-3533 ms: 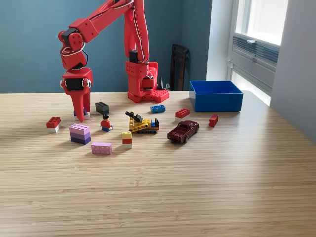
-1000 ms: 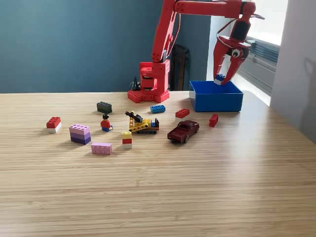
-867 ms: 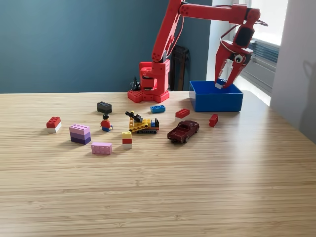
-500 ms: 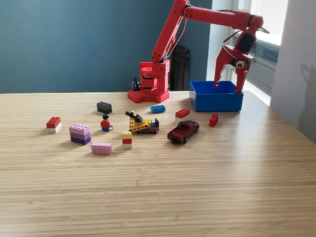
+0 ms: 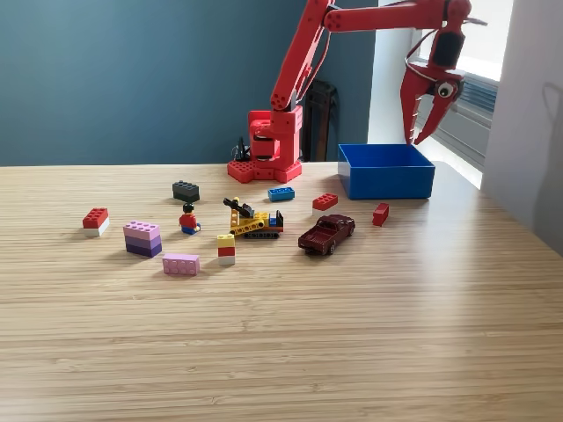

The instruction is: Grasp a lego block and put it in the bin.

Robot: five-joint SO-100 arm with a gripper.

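The blue bin [image 5: 385,182] stands on the table at the exterior view's right, and its walls hide whatever lies inside. My red gripper [image 5: 419,139] hangs above the bin's far right corner, clear of the rim, open with nothing between its fingers. Several lego blocks lie on the wood: a red one [image 5: 325,202] and a small red one [image 5: 380,214] nearest the bin, a blue one [image 5: 281,193], a black one [image 5: 185,191], a yellow-and-red one [image 5: 226,247], a pink one [image 5: 180,264], a purple stack [image 5: 142,237] and a red-and-white one [image 5: 95,221].
The red robot base [image 5: 266,151] sits at the back centre. A minifigure [image 5: 188,219], a yellow toy digger [image 5: 253,221] and a dark red toy car [image 5: 326,234] stand among the blocks. A window and a wall close off the exterior view's right.
The gripper carried a blue-and-white block from the exterior view's left to the bin, lowered, opened and let it go. It has since risen above the bin with nothing in it.
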